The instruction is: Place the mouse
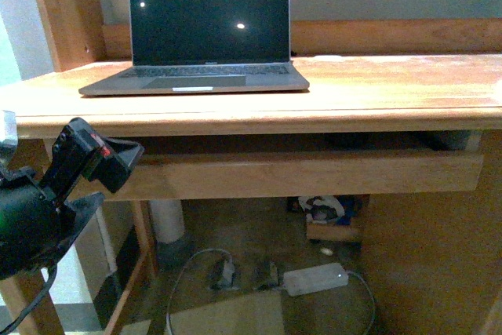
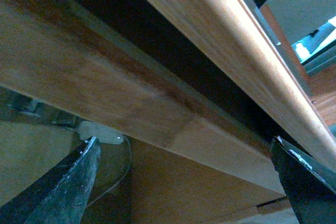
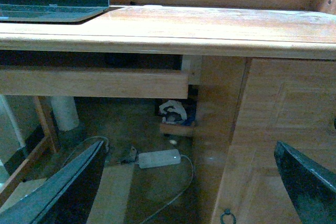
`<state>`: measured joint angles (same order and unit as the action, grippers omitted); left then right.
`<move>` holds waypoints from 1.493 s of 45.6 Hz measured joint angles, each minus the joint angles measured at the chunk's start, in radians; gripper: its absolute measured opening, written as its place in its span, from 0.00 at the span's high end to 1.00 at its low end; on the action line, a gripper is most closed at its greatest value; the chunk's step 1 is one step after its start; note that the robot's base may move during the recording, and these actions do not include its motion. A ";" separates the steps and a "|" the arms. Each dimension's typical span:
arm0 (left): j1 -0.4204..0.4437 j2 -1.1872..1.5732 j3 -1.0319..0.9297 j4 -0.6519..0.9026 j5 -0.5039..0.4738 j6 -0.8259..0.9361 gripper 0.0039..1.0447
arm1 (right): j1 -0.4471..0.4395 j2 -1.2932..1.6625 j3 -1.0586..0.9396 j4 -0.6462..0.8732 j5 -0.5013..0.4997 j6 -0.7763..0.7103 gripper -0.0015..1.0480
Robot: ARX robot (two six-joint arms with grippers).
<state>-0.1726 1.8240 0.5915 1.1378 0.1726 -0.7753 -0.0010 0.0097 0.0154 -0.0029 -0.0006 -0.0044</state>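
The mouse is not in view in any frame. My left gripper [image 2: 186,182] is open and empty. It sits low in front of the desk's left end and looks up at the underside of the desk edge [image 2: 220,35] and the pull-out tray front [image 2: 105,93]. My left arm [image 1: 47,202] shows at the lower left of the front view. My right gripper [image 3: 186,187] is open and empty, held in front of the desk's right cabinet [image 3: 273,129]. The right arm is out of the front view.
An open laptop [image 1: 204,29] with a dark screen stands on the wooden desk [image 1: 392,84] at the back left. A tray front [image 1: 314,174] runs under the desktop. A white power adapter [image 1: 315,278] with a grey cable lies on the floor below.
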 joint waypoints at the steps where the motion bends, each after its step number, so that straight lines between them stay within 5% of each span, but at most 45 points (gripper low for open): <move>1: 0.004 0.015 0.008 0.019 0.008 -0.015 0.06 | 0.000 0.000 0.000 0.000 0.000 0.000 0.06; 15: 0.076 0.211 0.135 0.093 0.010 -0.178 0.06 | 0.000 0.000 0.000 0.000 0.000 0.000 0.06; 32: 0.067 0.289 0.264 0.006 -0.004 -0.195 0.06 | 0.000 0.000 0.000 0.000 0.000 0.000 0.06; 48: 0.048 0.293 0.238 0.067 -0.031 -0.329 0.36 | 0.000 0.000 0.000 0.000 0.000 0.000 0.06; 58: 0.037 0.214 0.076 0.144 -0.060 -0.429 0.42 | 0.000 0.000 0.000 0.000 0.000 0.000 0.06; 68: -0.008 -0.055 -0.210 0.024 -0.149 -0.477 0.43 | 0.000 0.000 0.000 0.000 0.000 0.000 0.06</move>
<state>-0.1802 1.7691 0.3813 1.1622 0.0238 -1.2522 -0.0010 0.0097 0.0154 -0.0029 -0.0006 -0.0040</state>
